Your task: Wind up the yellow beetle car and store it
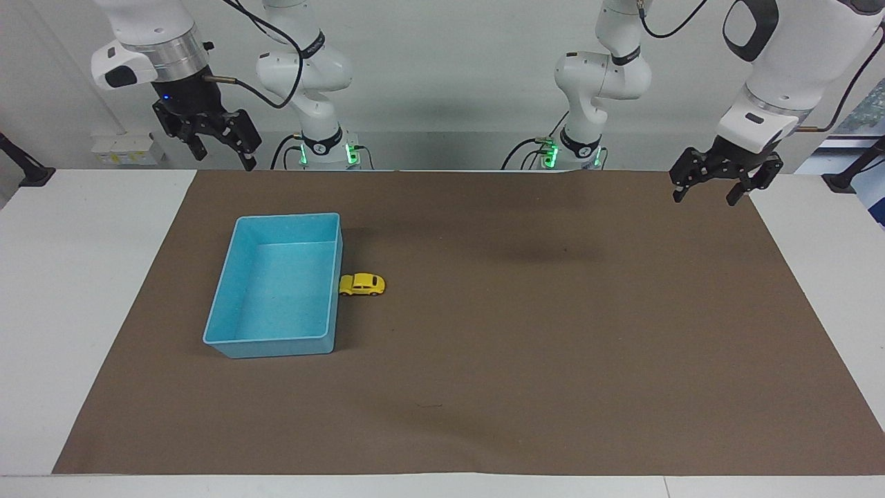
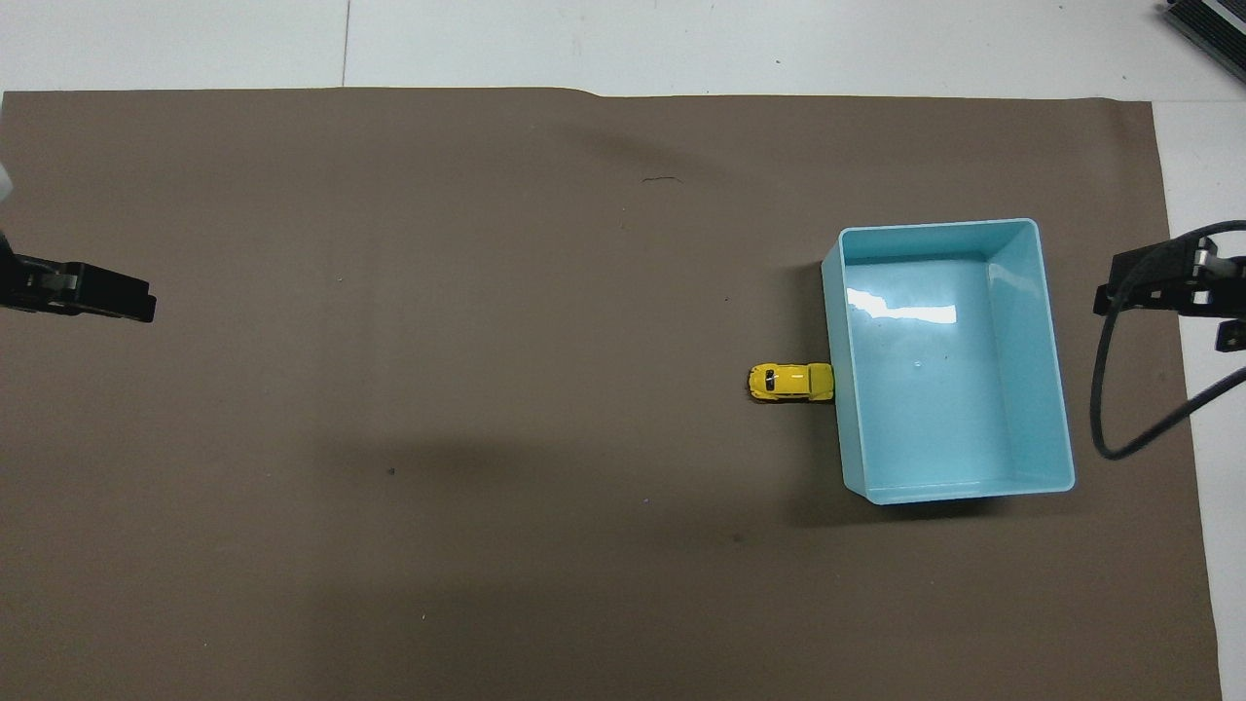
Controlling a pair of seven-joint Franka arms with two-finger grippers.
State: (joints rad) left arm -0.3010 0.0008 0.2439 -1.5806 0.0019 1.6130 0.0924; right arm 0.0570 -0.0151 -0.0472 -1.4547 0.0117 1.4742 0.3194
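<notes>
The yellow beetle car (image 1: 362, 284) sits on the brown mat (image 1: 525, 360) with one end touching the outer wall of the light-blue bin (image 1: 228, 342), on the bin's side toward the left arm's end of the worktop (image 1: 83, 290); it is outside the bin, which holds nothing; the mat from the car toward the left arm's end lies bare and open; the left gripper (image 1: 712, 187) hangs in the air over the mat's edge at its own end, fingers spread and holding nothing; the right gripper (image 1: 220, 146) waits raised near its base, over the mat's edge at its own end, fingers apart and holding nothing.
</notes>
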